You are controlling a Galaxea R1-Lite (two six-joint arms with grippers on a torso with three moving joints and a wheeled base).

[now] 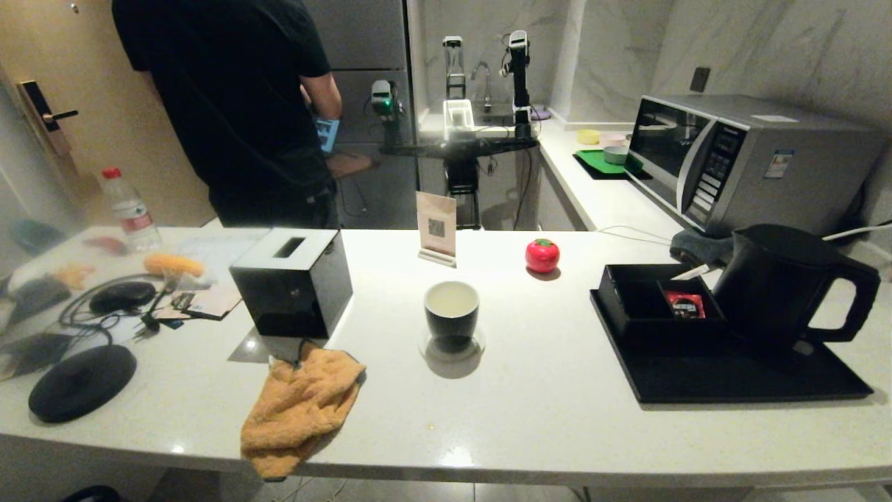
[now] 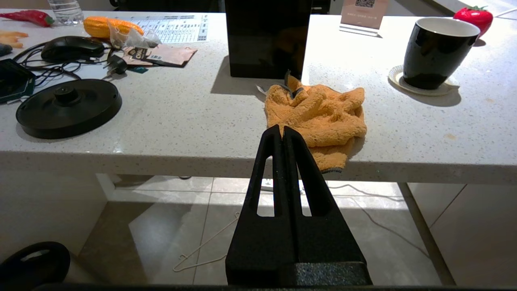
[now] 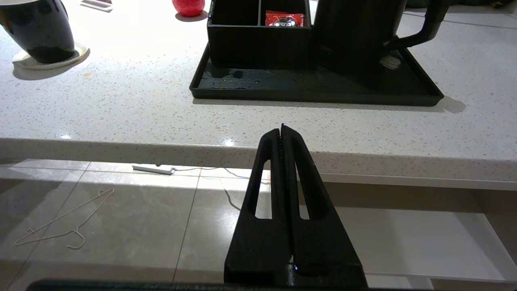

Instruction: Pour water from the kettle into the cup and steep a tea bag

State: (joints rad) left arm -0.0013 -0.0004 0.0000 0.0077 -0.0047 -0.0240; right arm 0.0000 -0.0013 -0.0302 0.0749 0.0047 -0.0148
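Head view shows the kettle [image 1: 780, 286] upright on the tray [image 1: 732, 380], handle turned to the robot's right (probably easiest for the right gripper [image 3: 282, 128]), and the cup [image 1: 451, 310] mid-counter on its coaster. Both grippers, left [image 2: 282, 128] included, hang pressed together and empty below the counter edge.

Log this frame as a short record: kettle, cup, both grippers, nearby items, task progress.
kettle: upright on black tray, right side of counter
cup: upright on coaster, counter centre
left gripper: shut, empty, off counter edge near orange cloth
right gripper: shut, empty, off counter edge facing tray
kettle base: far left, apart from kettle
progress: kettle untouched
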